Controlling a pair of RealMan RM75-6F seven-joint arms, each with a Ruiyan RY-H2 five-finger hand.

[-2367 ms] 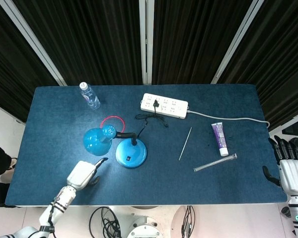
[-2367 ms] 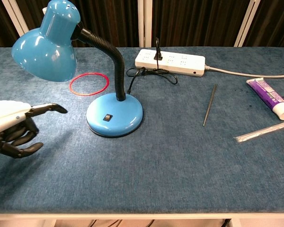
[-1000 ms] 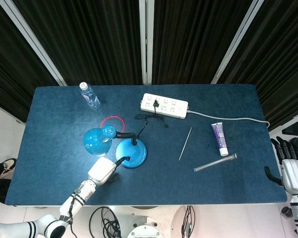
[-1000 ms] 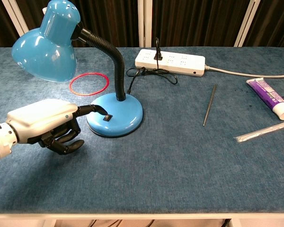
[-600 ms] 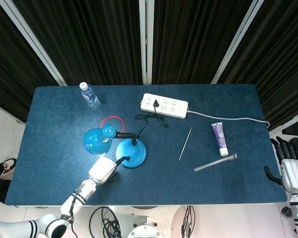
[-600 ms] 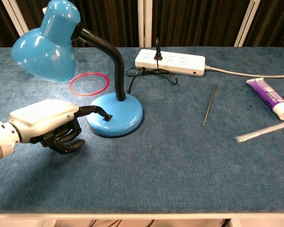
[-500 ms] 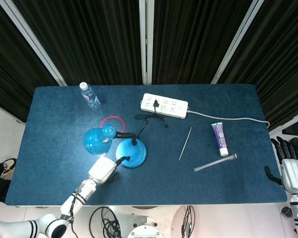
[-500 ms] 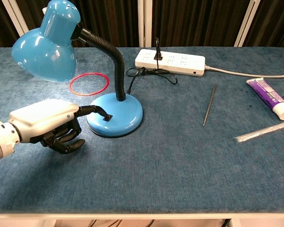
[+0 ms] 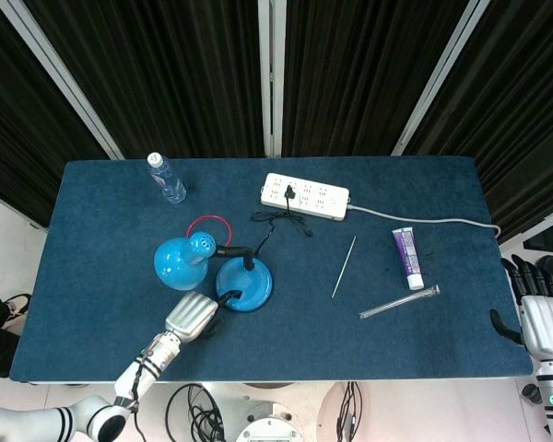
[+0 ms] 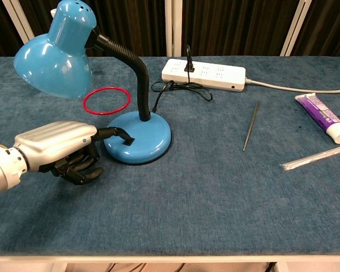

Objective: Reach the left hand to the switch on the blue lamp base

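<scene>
The blue lamp stands left of centre, its round base (image 10: 147,136) (image 9: 251,284) on the table and its shade (image 10: 56,56) bent over to the left. A small black switch (image 10: 128,140) sits on the near left of the base. My left hand (image 10: 59,147) (image 9: 189,316) lies just left of the base. One fingertip (image 10: 123,135) is stretched out and touches the switch; the other fingers are curled under, holding nothing. My right hand (image 9: 542,315) hangs past the table's right edge, fingers straight and apart, seen in the head view only.
A red ring (image 10: 106,101) lies behind the hand under the shade. The lamp's cord runs to a white power strip (image 10: 204,73) at the back. A water bottle (image 9: 167,178) stands far left. A thin rod (image 10: 250,133), a purple tube (image 10: 323,118) and a clear tube (image 10: 317,157) lie right.
The left hand has come in from the left and put its fingertip on the switch. The lit patch under the shade has now gone and the ring looks darker.
</scene>
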